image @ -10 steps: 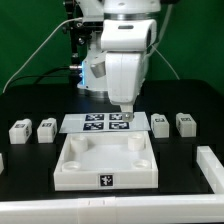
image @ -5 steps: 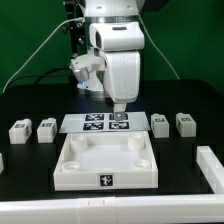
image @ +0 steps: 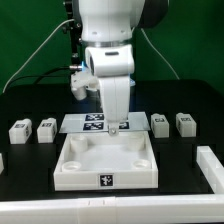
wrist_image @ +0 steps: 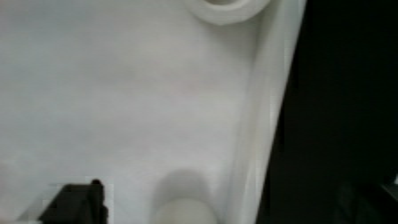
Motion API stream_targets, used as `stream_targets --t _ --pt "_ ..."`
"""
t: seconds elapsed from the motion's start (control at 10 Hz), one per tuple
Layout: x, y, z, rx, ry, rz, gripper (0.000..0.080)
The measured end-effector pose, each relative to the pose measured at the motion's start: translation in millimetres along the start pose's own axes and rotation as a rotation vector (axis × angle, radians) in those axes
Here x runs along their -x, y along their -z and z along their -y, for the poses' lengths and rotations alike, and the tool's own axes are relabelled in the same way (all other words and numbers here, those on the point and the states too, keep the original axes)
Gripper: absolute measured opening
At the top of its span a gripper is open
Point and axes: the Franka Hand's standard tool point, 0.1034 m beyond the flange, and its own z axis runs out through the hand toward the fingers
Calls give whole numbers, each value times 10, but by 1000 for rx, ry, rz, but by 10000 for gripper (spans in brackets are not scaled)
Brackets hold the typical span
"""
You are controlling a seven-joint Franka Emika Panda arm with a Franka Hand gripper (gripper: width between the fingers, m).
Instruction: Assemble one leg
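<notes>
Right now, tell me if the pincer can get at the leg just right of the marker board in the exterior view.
Probably yes: that leg stands uncovered, apart from its neighbour leg, and the pincer hangs nearby at the far rim of the panel.

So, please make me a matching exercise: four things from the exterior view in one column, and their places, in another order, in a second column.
Things:
1. marker board
2. square panel
3. leftmost leg
4. rightmost leg

Places:
a. exterior view's right, beside another leg
b. nearest the camera, in the middle
c. lying flat, just behind the panel
d. exterior view's left, beside another leg

Pairs: 1-c, 2-b, 3-d, 4-a
</notes>
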Motion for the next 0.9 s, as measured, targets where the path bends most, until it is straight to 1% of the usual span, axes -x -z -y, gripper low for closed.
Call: stream_targets --t 0.1,0.2,0.3,0.4,0.5,0.6,0.7,0.8,0.9 --pt "51 -96 -19 -14 -12 -5 650" --pt "68 -184 -25 -22 -20 -10 650" --pt "54 -230 -3 -30 -21 -13 650" --pt "33 -211 -20 -21 -28 -8 650" --pt "38 -213 -18 -19 -28 -8 562" --pt "45 -224 -11 -21 -30 -8 427" --pt "46 -226 -9 -22 -31 -8 427" --pt "47 -228 -7 -23 -31 -9 243" --pt "48 -230 -6 -23 -31 -9 109"
